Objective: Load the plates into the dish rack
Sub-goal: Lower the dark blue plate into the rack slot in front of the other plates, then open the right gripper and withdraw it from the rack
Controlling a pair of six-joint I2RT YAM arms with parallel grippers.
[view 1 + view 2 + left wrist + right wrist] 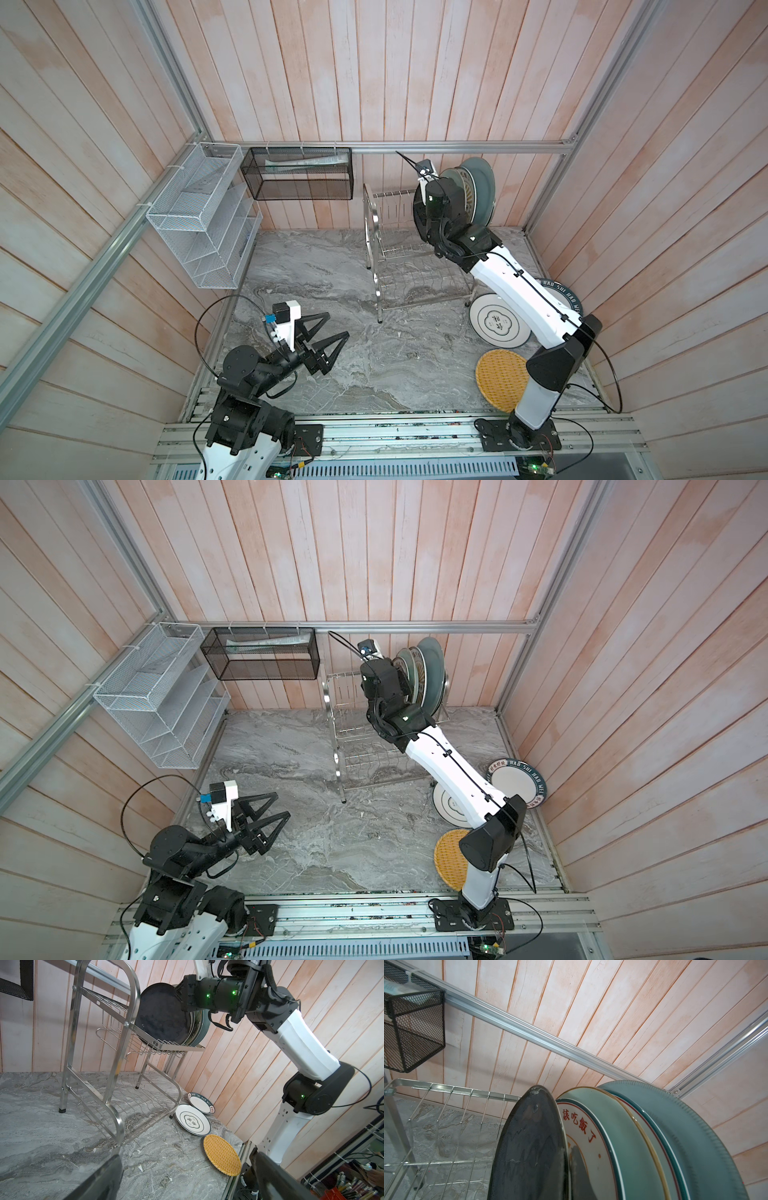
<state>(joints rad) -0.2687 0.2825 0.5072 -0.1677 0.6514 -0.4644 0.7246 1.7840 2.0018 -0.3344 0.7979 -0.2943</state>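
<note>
Marble tabletop (374, 374): open middle; dish rack (369, 216) rear; plates (500, 324) hug right edge.

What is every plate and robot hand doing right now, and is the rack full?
rack, top shelf partly filled, bottom shelf empty
dark plate, standing on the top shelf, gripped
right gripper, shut on the dark plate's rim
grey-blue plate, standing on the top shelf
yellow woven plate, flat on the table
flower-mark plate, flat on the table
letter-rimmed plate, on the table
left gripper, open, empty, above the table
</note>
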